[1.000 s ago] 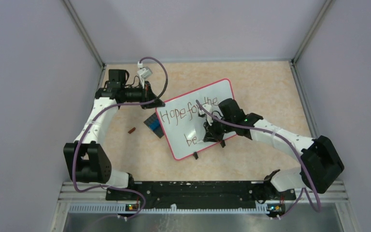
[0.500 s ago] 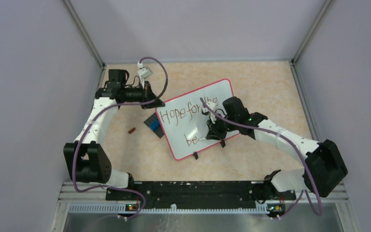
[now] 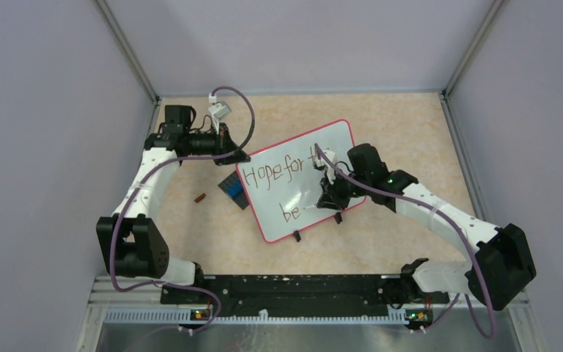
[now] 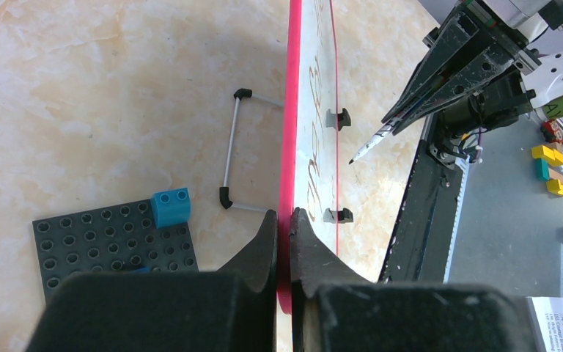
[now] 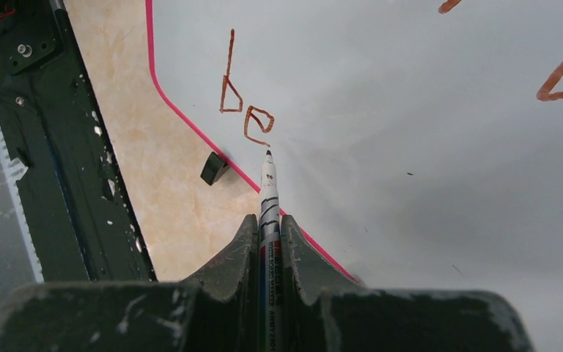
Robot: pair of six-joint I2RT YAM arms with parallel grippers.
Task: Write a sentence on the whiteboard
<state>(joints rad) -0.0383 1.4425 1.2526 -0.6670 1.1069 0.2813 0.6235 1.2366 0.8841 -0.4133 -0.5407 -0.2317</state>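
Pinching the left edge of the large glossy white whiteboard (image 3: 273, 202) by its thin red-pink frame, mid-table and tilted, left gripper (image 4: 284, 214) closed tight on that frame. Clamping a thin white marker pen (image 5: 267, 187) in the right gripper (image 5: 267, 218), tip just beside the "e" of "be" in the handwritten red-brown sentence (image 3: 282, 174). Covering the top line's end from above with the right arm (image 3: 425, 209). Near the board's left edge: dark studded plate (image 4: 95, 242) bearing a small blue brick (image 4: 171, 207), thin wire stand (image 4: 229, 158), small brown piece (image 3: 200, 197).

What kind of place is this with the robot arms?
Probably a robot test booth in a lab: plain walls box in the table, and two robot arms bolted to its edge work on a whiteboard.
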